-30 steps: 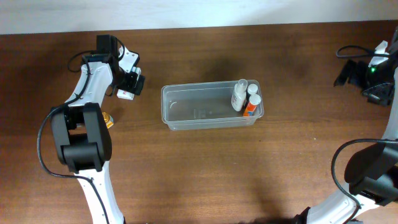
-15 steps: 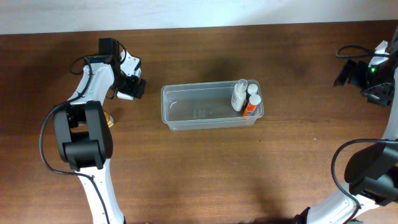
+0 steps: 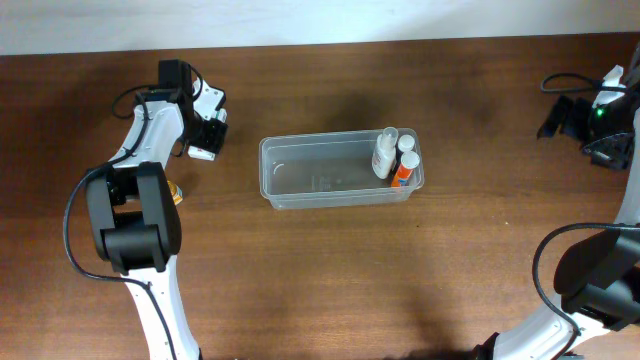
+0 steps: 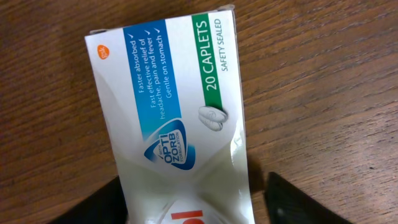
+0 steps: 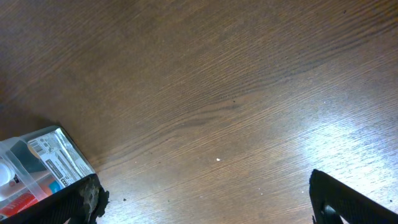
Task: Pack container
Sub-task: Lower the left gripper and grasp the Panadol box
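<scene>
The container (image 3: pixel 330 175), a clear shallow tub, sits mid-table with a white bottle (image 3: pixel 385 153) and an orange-and-white bottle (image 3: pixel 403 166) at its right end. A white caplet box (image 4: pixel 168 106) with blue and green bands lies on the wood left of the tub. My left gripper (image 3: pixel 208 136) straddles the box's near end. In the left wrist view the left finger (image 4: pixel 102 205) lies against the box, while bare wood shows between the box and the right finger (image 4: pixel 305 202). My right gripper (image 5: pixel 205 208) hangs open over bare wood at the far right, its jaws wide apart. The container's corner (image 5: pixel 46 162) shows at that view's lower left.
A small orange-gold object (image 3: pixel 173 191) lies beside the left arm's lower link. A black cable (image 3: pixel 565 82) runs near the right arm at the table's far right edge. The pale wall borders the table's far edge.
The left arm has stayed in place, but its jaws have narrowed around the caplet box. The right arm, tub and bottles have not moved.
</scene>
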You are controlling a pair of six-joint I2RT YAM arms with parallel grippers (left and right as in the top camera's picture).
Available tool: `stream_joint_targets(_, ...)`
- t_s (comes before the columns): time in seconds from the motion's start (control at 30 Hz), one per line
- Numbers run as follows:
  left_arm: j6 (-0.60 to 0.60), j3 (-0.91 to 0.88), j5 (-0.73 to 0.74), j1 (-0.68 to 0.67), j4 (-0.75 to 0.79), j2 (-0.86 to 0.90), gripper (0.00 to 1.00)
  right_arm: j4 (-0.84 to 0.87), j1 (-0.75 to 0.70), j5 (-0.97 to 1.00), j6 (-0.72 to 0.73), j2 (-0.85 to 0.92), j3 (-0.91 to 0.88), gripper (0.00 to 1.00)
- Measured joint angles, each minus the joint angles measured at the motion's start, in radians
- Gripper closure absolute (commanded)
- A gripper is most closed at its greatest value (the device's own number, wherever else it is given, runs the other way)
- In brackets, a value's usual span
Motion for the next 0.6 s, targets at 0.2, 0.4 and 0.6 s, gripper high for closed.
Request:
stream_joint_targets(0.2,-0.001,0.0,-0.006,0.0,0.0,0.0,0.42,0.0,0.0,0.0,0.0,0.0,0.0,0.02)
stream_joint_targets(0.4,-0.002,0.0,-0.007,0.0,0.0,0.0,0.46,0.0,0.0,0.0,0.0,0.0,0.0,0.02)
stream_joint_targets(0.6,-0.002,0.0,-0.007,0.0,0.0,0.0,0.52,0.0,0.0,0.0,0.0,0.0,0.0,0.02)
